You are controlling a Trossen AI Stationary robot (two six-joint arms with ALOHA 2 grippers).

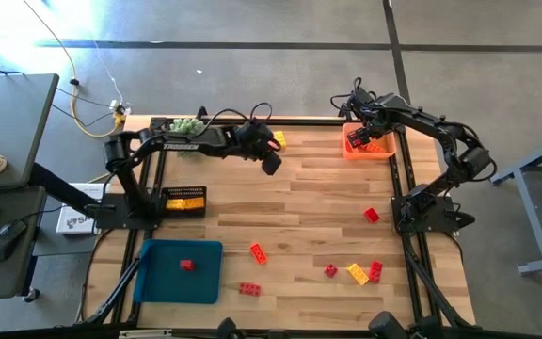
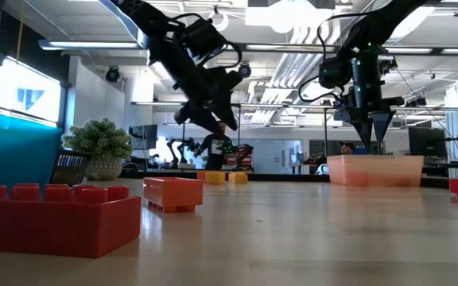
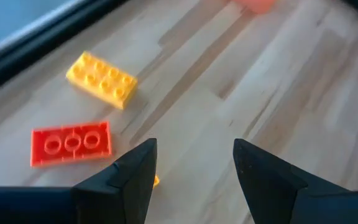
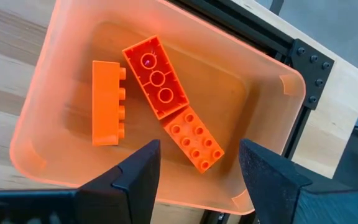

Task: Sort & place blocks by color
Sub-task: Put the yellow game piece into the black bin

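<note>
High view, near edge first. Blue tray [image 1: 158, 282]: one red block [image 1: 187, 265] in it, so presumably the home for reds. Loose on the wooden table [image 1: 299, 207] nearby: an orange block [image 1: 258, 252], a red block [image 1: 249, 288], and a cluster of red and yellow blocks [image 1: 358, 272], all apparently awaiting sorting. One more red block [image 1: 372, 215] lies mid-table toward the right.

Black tray [image 1: 184, 201], left side: yellow pieces inside, apparently the yellow bin.

Far edge. Left gripper [image 1: 270, 162]: fingers apart, nothing between them, hanging above bare wood. Its wrist view shows a yellow block [image 3: 101, 79] and a flat orange-red block [image 3: 71, 142] lying just ahead, apart from each other; judged to be lining up for one of them.

Orange tray [image 4: 36, 112], far right corner: three orange blocks [image 4: 155, 74] inside, two touching end to end, the third lying on its side just beside them. Right gripper [image 4: 197, 163]: poised over this tray, fingers spread and empty; judged to have dropped off here.

Green plant ball [image 1: 186, 124], far left edge: not part of the sort.
</note>
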